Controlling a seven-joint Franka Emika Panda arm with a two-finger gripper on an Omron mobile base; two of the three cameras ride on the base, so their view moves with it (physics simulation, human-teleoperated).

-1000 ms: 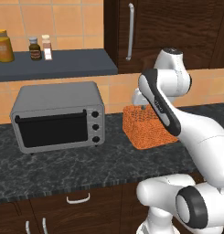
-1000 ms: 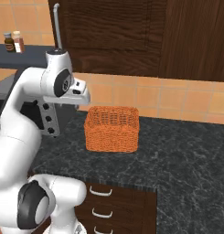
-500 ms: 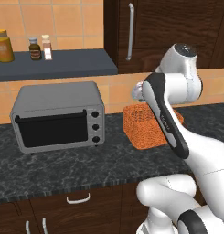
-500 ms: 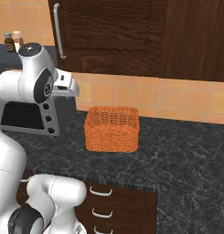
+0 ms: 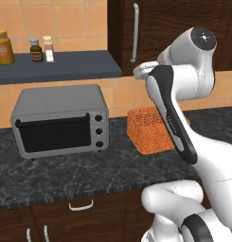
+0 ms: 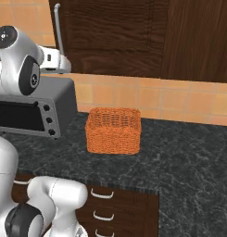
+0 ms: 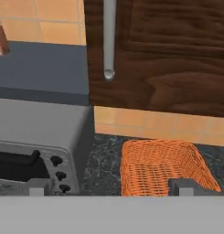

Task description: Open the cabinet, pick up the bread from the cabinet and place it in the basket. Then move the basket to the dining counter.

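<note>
Cabinet (image 5: 179,28): dark wood wall unit, door closed; long silver bar handle (image 5: 135,32) runs vertically at its left edge, its lower end in the hand view (image 7: 109,68). The bread is presumably inside, since the door hides the interior.

Basket (image 6: 114,130): orange woven mesh, seemingly empty, on the black marbled counter (image 6: 189,152) directly below the cabinet, just right of the toaster oven (image 5: 60,120). That position suits a short drop from shelf to basket.

Gripper (image 7: 111,188): fingertips (image 7: 40,186) stand far apart at the bottom of the hand view, nothing between them; it holds nothing. The hand points at the wall cabinet door with the handle above centre, a likely line-up for a pull on the bar. The wrist is partly hidden behind the arm in the left base view, so its gap to the handle is hard to judge.

Shelf (image 5: 56,66): dark blue-grey, bearing small jars (image 5: 4,47); not part of the task.

Status: door-opening stage, handle not yet grasped.
</note>
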